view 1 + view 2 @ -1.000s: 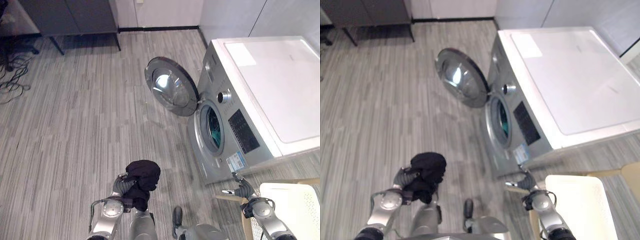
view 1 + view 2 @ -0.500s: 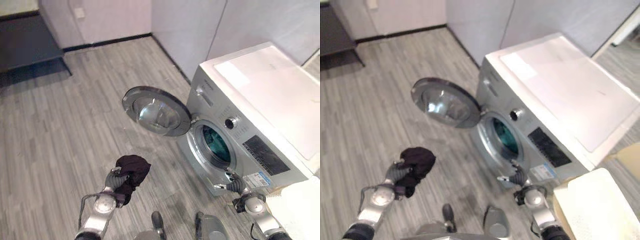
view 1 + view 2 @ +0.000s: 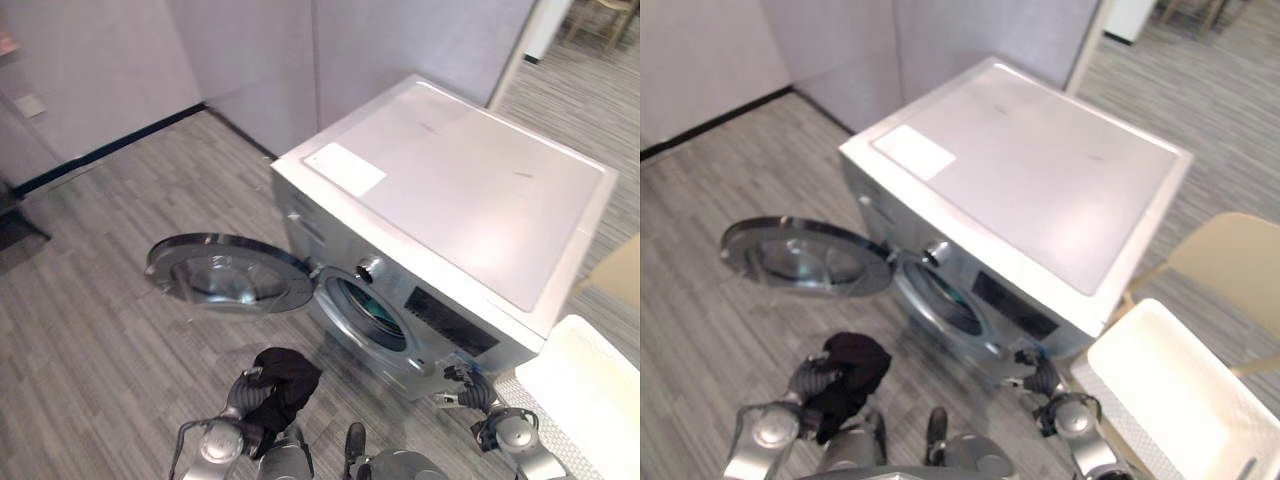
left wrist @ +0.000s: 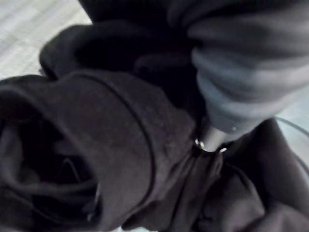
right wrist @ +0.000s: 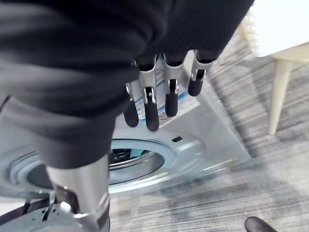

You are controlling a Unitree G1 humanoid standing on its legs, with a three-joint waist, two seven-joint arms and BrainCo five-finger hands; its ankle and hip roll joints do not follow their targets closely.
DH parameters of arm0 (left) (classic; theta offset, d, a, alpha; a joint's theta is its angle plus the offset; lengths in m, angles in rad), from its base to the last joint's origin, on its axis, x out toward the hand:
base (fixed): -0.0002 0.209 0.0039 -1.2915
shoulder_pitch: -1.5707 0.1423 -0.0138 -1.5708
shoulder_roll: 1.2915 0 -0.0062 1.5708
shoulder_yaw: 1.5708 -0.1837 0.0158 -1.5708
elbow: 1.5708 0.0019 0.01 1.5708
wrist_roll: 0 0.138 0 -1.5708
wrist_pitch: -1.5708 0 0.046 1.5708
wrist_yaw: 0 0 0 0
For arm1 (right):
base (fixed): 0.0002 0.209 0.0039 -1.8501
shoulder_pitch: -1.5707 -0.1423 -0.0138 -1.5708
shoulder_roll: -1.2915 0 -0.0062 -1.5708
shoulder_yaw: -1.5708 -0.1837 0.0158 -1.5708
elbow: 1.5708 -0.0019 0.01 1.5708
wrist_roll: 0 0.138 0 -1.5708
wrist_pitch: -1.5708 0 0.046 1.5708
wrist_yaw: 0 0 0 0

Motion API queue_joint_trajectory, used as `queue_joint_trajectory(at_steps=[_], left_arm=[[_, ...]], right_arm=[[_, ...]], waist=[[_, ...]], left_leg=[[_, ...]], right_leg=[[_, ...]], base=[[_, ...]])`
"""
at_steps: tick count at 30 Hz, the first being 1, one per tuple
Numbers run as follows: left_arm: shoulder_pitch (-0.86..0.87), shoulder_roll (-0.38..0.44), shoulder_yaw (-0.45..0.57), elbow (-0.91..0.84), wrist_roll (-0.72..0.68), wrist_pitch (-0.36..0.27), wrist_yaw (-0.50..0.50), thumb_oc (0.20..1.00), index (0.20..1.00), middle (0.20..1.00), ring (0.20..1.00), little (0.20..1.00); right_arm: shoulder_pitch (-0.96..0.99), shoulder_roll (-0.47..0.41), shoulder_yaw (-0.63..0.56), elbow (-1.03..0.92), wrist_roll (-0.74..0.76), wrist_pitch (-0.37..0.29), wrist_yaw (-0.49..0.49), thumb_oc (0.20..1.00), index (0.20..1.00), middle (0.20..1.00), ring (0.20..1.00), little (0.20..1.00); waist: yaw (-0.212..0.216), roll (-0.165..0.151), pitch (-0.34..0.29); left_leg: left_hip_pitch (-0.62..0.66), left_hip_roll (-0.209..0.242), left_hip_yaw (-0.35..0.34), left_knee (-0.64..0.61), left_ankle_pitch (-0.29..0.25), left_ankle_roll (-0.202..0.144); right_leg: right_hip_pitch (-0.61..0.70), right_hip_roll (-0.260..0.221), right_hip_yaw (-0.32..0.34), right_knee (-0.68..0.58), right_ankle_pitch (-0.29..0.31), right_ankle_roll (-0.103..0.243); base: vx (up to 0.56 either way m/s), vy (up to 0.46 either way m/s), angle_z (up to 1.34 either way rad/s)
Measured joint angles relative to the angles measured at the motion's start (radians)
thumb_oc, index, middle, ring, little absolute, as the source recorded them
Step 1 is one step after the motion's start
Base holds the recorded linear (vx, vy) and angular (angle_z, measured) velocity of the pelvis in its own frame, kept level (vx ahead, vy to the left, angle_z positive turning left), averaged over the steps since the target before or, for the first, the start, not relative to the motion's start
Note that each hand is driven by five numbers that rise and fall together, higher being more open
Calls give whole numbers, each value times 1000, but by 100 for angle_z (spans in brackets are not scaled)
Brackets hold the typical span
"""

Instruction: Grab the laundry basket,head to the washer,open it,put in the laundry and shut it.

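Note:
My left hand (image 3: 244,388) is shut on a bunched black garment (image 3: 289,373), held low in front of the open washer; the left wrist view has the same dark cloth (image 4: 96,145) wrapped against the hand. The silver washer (image 3: 460,190) stands with its round door (image 3: 225,275) swung wide to the left. Something teal lies inside its drum opening (image 3: 372,315). My right hand (image 3: 468,388) hovers low by the washer's front right corner, fingers (image 5: 150,107) relaxed and holding nothing. A white laundry basket (image 3: 1160,390) sits to the right of that hand.
A beige chair (image 3: 1230,265) stands behind the basket, to the right of the washer. Grey walls run close behind the washer. Striped grey floor stretches out to the left of the open door.
The whole picture has swung, so the washer's front now faces me nearer the middle. My left hand keeps hold of the black garment; my right hand stays low and empty.

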Motion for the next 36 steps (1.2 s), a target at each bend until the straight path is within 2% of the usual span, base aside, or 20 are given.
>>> queue_joint_trajectory(at_steps=[1,2,3,5,6,8,10,11,12,13,15,16,17,20,22,23,24,25,30,36], left_arm=[[-16,-2,0,3,0,0,0,200,200,200,200,200],[-38,-4,-4,10,-1,-2,3,200,200,200,200,200],[-63,-7,-8,31,-1,-11,4,200,200,200,200,200],[-91,-11,-8,43,-1,-11,10,200,200,200,200,200],[-98,-15,-7,48,-1,-10,14,200,200,200,200,200],[-101,-15,-10,48,-1,-10,13,200,200,200,200,200],[-108,-19,-26,52,0,-10,15,200,200,200,200,200],[-110,-9,-41,56,1,-8,18,200,200,200,200,200],[-110,-7,-38,55,1,-8,19,200,200,200,200,200],[-118,-6,-38,56,1,-6,21,200,200,200,200,200],[-129,10,-28,56,1,-7,24,200,200,200,200,200],[-148,20,-10,55,1,-7,27,200,200,200,200,200],[-165,25,-8,53,1,-7,28,200,200,200,200,200],[-182,47,-4,36,1,-9,32,200,200,200,200,200],[-166,62,3,19,-1,-9,54,200,200,200,200,200],[-177,49,-4,18,-4,-11,65,200,200,200,200,200],[-199,55,-7,16,-7,-13,69,200,200,200,200,200],[-215,53,-9,15,-12,-14,70,200,200,200,200,200],[-358,45,-1,15,-58,-22,144,200,200,200,200,200],[-510,20,8,13,-130,-41,240,200,200,200,200,200]], right_arm=[[0,-2,1,0,-1,1,3,1000,1000,1000,1000,1000],[0,-4,4,8,0,0,-5,1000,1000,1000,1000,1000],[-6,1,2,23,0,1,-10,1000,1000,1000,1000,1000],[-31,-3,-8,52,1,1,-16,1000,1000,1000,1000,1000],[-45,-4,-22,71,0,2,-18,1000,1000,1000,1000,1000],[-46,-6,-44,73,0,2,-21,1000,1000,1000,1000,1000],[-35,-29,-42,67,-1,5,-25,1000,1000,1000,1000,1000],[-56,-23,-55,62,-2,4,-24,1000,1000,1000,1000,1000],[-68,-24,-52,56,-2,4,-25,1000,1000,1000,1000,1000],[-65,-25,-47,47,-2,3,-31,1000,1000,1000,1000,1000],[-113,-20,-47,50,-2,7,-48,1000,1000,1000,1000,1000],[-127,-20,-40,48,-3,7,-45,1000,1000,1000,1000,1000],[-121,-16,-40,45,-3,6,-43,1000,1000,1000,1000,1000],[-104,-7,-32,43,-3,6,-34,1000,1000,1000,1000,1000],[-125,2,-13,41,-3,-1,-38,1000,1000,1000,1000,1000],[-127,1,-13,44,-3,-6,-47,1000,1000,1000,1000,1000],[-137,0,-12,43,-3,-8,-56,1000,1000,1000,1000,1000],[-153,1,-11,55,-3,-4,-56,1000,1000,1000,1000,1000],[-302,2,-5,68,9,-1,-105,1000,1000,1000,1000,1000],[-310,-7,-4,-12,49,-12,-146,1000,1000,1000,1000,1000]], waist=[[2,0,6],[-12,8,11],[10,7,11],[-1,26,23],[1,44,34],[-25,59,38],[-51,98,43],[-41,112,54],[-29,114,56],[-40,105,58],[-25,108,80],[-16,107,86],[-11,106,93],[5,82,106],[57,60,126],[51,67,140],[51,65,152],[54,67,172],[40,25,277],[8,22,303]], left_leg=[[0,-1,-19,-53,36,-5],[-27,-9,-90,-69,58,-11],[-20,-24,-176,-125,87,-12],[-36,-34,-222,-133,128,-7],[-24,-30,-235,-156,147,18],[-4,-32,-195,-155,167,34],[67,-13,-136,-190,208,60],[107,-4,-55,-227,234,82],[118,-14,-14,-238,235,86],[118,-37,30,-229,227,101],[117,-47,75,-220,212,122],[115,-59,124,-218,196,143],[115,-62,129,-219,194,144],[116,-67,162,-222,190,140],[91,-47,214,-192,174,112],[42,-34,197,-141,184,117],[-13,-21,186,-84,169,101],[-37,-9,173,-59,154,90],[-360,79,167,274,69,88],[-596,121,111,472,31,85]], right_leg=[[11,5,1,-8,5,-3],[29,19,59,-25,7,2],[27,26,92,-23,4,10],[45,49,150,-46,5,21],[60,54,175,-48,9,25],[78,53,197,-50,11,22],[70,60,229,-20,-9,42],[14,39,243,82,-45,100],[-16,9,209,128,-88,107],[-35,-44,172,124,-83,107],[-64,-82,106,150,-77,122],[-74,-163,-37,158,-77,126],[-63,-203,-82,158,-75,130],[-36,-245,-121,155,-68,159],[-65,-263,-200,157,-84,174],[-97,-231,-173,170,-90,174],[-132,-221,-120,195,-109,153],[-161,-215,-119,230,-118,142],[-522,-226,-80,623,-229,88],[-747,-230,-83,831,-301,36]], base=[[168,218,-87],[96,164,-95],[134,272,-99],[142,325,-112],[150,370,-97],[86,317,-70],[27,373,-92],[-100,292,-154],[-94,197,-146],[-105,168,-113],[-73,106,-115],[-76,105,-108],[-97,102,-79],[-118,21,-26],[-287,-98,-67],[-353,-85,-16],[-193,-50,28],[-302,-137,-2],[-112,-91,-8],[-100,-76,3]])
